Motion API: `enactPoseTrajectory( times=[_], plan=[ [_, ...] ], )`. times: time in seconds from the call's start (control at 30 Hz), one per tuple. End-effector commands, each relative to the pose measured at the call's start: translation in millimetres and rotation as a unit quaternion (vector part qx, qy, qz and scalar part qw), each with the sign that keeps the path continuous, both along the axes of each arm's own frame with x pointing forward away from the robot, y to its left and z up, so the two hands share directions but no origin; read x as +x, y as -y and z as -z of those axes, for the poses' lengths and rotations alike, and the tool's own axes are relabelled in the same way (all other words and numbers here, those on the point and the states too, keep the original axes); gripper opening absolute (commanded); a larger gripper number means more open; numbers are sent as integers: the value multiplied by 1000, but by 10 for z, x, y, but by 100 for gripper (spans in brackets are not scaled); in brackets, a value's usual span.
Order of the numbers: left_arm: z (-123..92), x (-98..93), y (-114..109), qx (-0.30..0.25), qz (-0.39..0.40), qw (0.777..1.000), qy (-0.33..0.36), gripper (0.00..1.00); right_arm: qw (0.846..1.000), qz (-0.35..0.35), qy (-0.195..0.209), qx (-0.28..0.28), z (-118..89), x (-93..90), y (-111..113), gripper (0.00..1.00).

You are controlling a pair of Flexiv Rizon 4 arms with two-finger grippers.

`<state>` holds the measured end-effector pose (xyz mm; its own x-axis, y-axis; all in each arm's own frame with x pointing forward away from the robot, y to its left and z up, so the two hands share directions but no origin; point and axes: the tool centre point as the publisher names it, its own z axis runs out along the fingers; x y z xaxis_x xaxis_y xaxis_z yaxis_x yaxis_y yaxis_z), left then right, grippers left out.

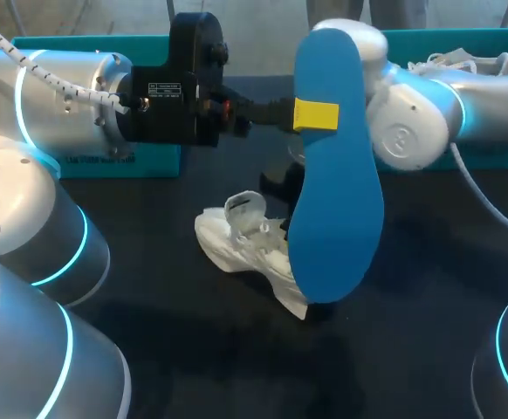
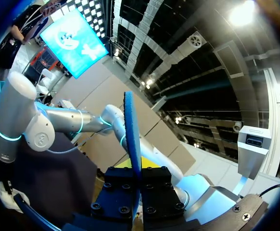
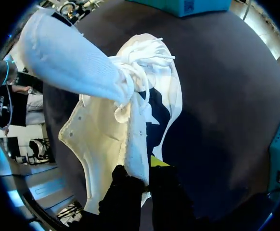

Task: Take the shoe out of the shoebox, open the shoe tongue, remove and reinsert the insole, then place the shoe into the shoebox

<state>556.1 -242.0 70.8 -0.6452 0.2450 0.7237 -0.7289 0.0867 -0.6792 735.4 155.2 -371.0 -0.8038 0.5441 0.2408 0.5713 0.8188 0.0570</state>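
Note:
My left gripper (image 1: 313, 115) is shut on a blue insole (image 1: 332, 175) and holds it upright in the air above the table. In the left wrist view the insole (image 2: 132, 134) stands edge-on between that gripper's (image 2: 134, 167) fingers. A white shoe (image 1: 245, 240) lies on the dark table under the insole. My right arm (image 1: 411, 122) comes in behind the insole, which hides part of its gripper in the head view. The right wrist view has my right gripper (image 3: 142, 169) shut on an edge of the shoe's (image 3: 130, 120) upper, near its opening, laces ahead of it.
A teal shoebox (image 1: 106, 161) stands at the back left, behind my left arm. A second teal box (image 1: 490, 39) at the back right holds another white shoe (image 1: 463, 63). Dark table surface (image 1: 411, 332) lies bare in front of the shoe.

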Motion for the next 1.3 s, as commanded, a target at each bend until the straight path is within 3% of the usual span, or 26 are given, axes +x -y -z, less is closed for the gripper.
enactPoseTrajectory(
  times=[0.03,0.47,0.6,0.7,1.03,1.3],
  plan=[
    [-6,-85,18,-3,-8,1000,-2,0,999,10,26,34,-36,-84,78,0],
    [-6,-85,18,-3,-8,1000,-2,0,999,16,20,33,-37,-83,71,0],
    [-6,-85,18,-3,-8,1000,-2,0,997,81,-7,-18,-109,-74,43,0],
    [-6,-85,18,-3,-8,1000,-2,0,993,112,-11,-23,-207,-79,47,0],
    [-6,-85,18,-3,-8,1000,-2,0,979,202,-18,11,-324,-113,-7,0],
    [-6,-85,18,-3,-8,1000,-2,0,958,284,-30,25,-247,-147,29,0]
  ],
)
